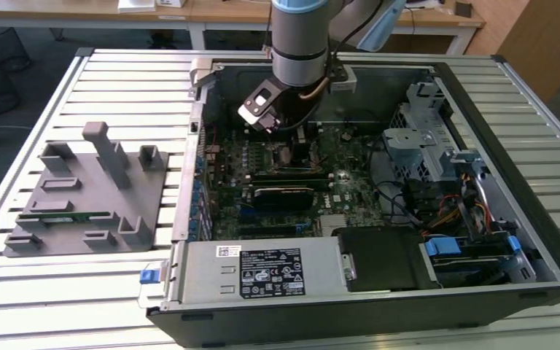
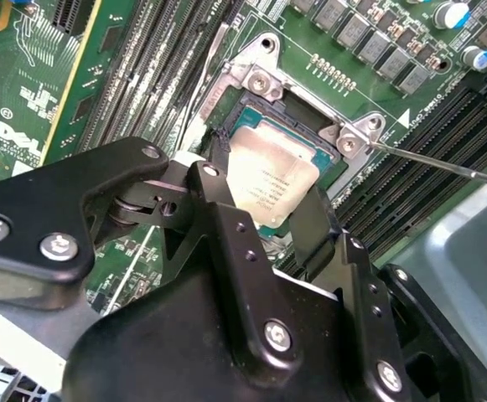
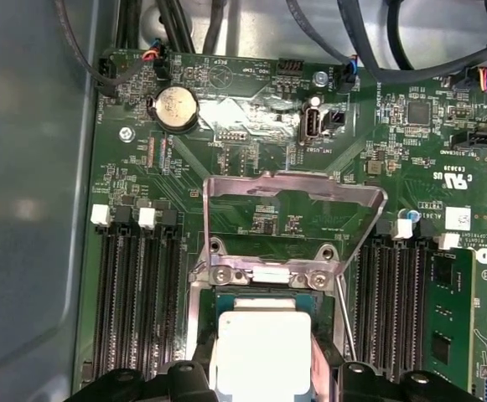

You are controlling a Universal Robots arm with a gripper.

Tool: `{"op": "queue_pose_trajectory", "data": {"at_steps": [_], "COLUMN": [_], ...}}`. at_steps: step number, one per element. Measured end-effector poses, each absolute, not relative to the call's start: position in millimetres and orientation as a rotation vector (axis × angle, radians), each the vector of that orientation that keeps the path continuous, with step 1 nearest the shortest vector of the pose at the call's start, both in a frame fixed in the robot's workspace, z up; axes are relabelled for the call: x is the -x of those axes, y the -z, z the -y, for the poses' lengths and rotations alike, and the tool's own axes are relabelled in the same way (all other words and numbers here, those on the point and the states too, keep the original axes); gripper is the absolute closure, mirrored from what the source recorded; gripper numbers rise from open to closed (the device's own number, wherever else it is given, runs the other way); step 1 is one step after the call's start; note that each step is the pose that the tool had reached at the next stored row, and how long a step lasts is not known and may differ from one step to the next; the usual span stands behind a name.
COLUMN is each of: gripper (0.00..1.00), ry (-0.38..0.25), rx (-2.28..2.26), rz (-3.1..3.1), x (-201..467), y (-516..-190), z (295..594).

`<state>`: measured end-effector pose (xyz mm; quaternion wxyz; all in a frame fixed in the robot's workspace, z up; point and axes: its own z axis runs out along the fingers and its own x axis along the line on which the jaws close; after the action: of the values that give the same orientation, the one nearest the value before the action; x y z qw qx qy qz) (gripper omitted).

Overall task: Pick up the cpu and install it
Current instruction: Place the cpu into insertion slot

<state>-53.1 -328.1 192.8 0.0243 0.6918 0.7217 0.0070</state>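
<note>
The cpu (image 2: 270,177), a small square chip with a silvery top, lies level in or just over the open socket (image 2: 260,84) on the motherboard. My gripper (image 2: 264,182) straddles it, with black fingers (image 2: 216,172) pressed against two opposite edges. In the first wrist view the cpu (image 3: 260,343) sits between the two fingers, with my gripper (image 3: 264,377) over it. In the exterior view my gripper (image 1: 294,138) reaches down into the open computer case (image 1: 513,211), over the board's far middle.
The socket's metal load plate (image 3: 289,209) stands flipped up, its thin lever (image 2: 444,163) swung aside. Memory slots (image 3: 134,293) flank the socket. A grey fixture (image 1: 85,197) holding a green memory stick (image 1: 66,216) rests at the exterior view's left. Cables and drive cages (image 1: 455,189) fill the case's right.
</note>
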Motion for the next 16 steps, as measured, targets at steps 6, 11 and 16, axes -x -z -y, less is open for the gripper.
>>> {"op": "queue_pose_trajectory", "data": {"at_steps": [6,11,16], "gripper": [0.47,0.47,0.47], "ry": [-0.023,-0.021,-0.02], "rx": [-2.16,-2.174,-2.2], "rz": [-2.214,-2.2,-2.173], "x": [53.0,53.0,53.0], "y": [-194.0,-198.7,-197.1], "z": [327.9,327.9,329.4]}}
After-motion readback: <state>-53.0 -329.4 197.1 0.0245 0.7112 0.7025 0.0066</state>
